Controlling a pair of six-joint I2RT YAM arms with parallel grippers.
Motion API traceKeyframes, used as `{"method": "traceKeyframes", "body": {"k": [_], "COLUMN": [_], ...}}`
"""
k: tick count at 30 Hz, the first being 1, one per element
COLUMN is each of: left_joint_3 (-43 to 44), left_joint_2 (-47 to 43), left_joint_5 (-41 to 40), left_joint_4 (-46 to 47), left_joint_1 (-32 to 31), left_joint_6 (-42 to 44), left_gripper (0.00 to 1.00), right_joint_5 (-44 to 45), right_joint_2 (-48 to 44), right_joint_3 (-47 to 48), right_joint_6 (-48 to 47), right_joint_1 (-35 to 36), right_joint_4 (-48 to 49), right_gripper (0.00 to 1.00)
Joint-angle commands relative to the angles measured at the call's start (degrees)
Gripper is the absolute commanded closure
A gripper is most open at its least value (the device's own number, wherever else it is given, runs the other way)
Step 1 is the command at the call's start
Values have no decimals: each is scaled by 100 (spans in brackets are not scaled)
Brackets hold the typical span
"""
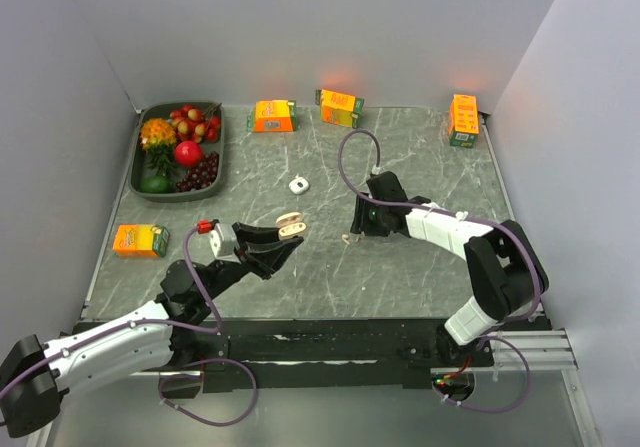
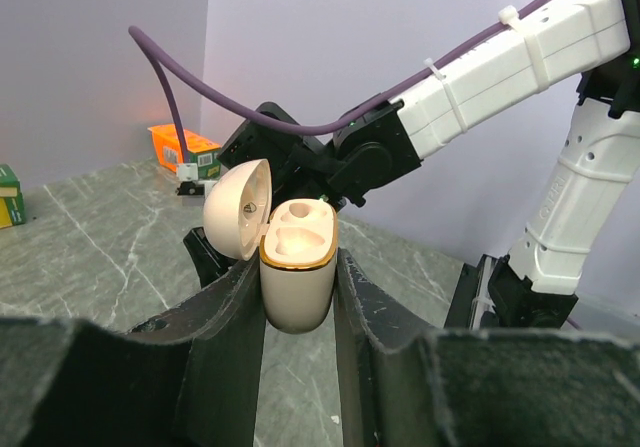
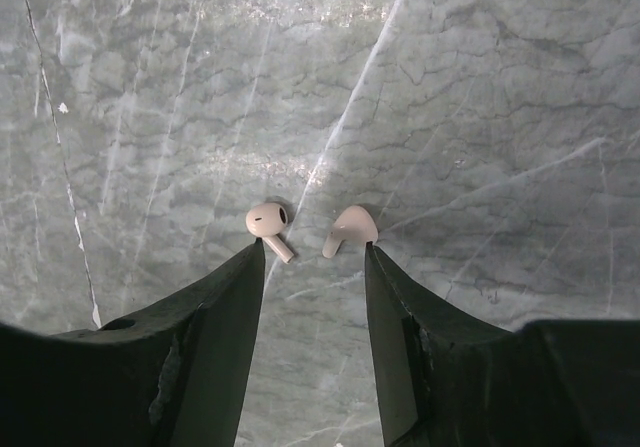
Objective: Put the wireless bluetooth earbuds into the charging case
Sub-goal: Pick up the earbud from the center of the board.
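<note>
The beige charging case stands upright between the fingers of my left gripper, which is shut on it. Its lid is flipped open and the wells inside look empty. The top view shows that case held high above the table's middle. Both wireless bluetooth earbuds lie on the marble, one at the left fingertip and the other at the right fingertip of my right gripper. That gripper is open and low over them, holding nothing. In the top view my right gripper points left toward the case.
A small white piece with a hole lies behind the case. Orange cartons stand at the back and at the left edge. A dark tray of fruit sits at the back left.
</note>
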Motion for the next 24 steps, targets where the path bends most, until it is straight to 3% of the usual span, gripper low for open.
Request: {"method": "traceKeyframes", "body": {"k": [1,24], "left_joint_3": [75,66], "left_joint_2": [73,125], "left_joint_5": [6,24], "left_joint_4": [164,173], "left_joint_1": [-24,-24], "left_joint_6": [-62,-141], "left_gripper": [99,99], "right_joint_5": [-91,-108], "right_joint_2": [180,348], "right_joint_3": [6,-179], "right_joint_6": [-3,-38], "right_joint_1": [-41,-138], "right_joint_4": [168,273], "right_gripper": [49,56]}}
